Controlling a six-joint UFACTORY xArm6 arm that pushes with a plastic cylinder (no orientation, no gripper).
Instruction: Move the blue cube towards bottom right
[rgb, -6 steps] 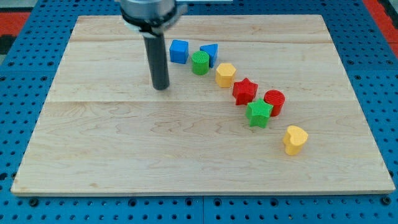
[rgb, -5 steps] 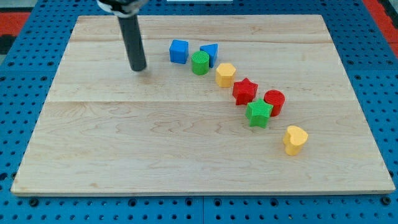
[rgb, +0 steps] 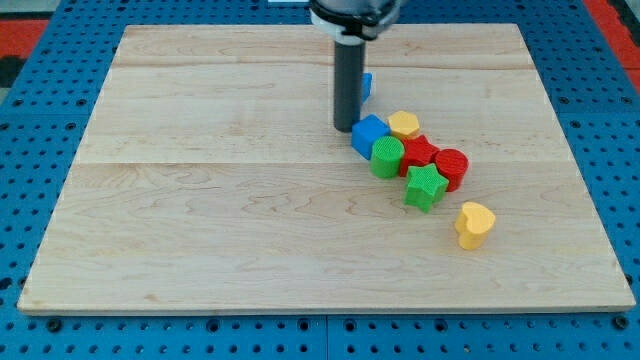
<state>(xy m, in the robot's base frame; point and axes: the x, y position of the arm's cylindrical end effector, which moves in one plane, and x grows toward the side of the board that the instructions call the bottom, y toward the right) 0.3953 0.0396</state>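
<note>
The blue cube (rgb: 367, 134) lies right of the board's middle, pressed against a green cylinder (rgb: 387, 157) below it and a yellow hexagon-like block (rgb: 404, 125) to its right. My tip (rgb: 346, 127) stands just left of and slightly above the blue cube, touching or nearly touching its upper-left side. A second blue block (rgb: 367, 86) is mostly hidden behind the rod; its shape cannot be made out.
A red star (rgb: 417, 152), a red cylinder (rgb: 450, 168) and a green star (rgb: 425, 186) cluster to the cube's lower right. A yellow heart (rgb: 474, 223) lies apart, further toward the bottom right. The wooden board (rgb: 200, 220) sits on a blue pegboard.
My tip has swung from the board's upper left to the right and down. The blue cube, green cylinder and yellow hexagon have shifted down and right into the cluster.
</note>
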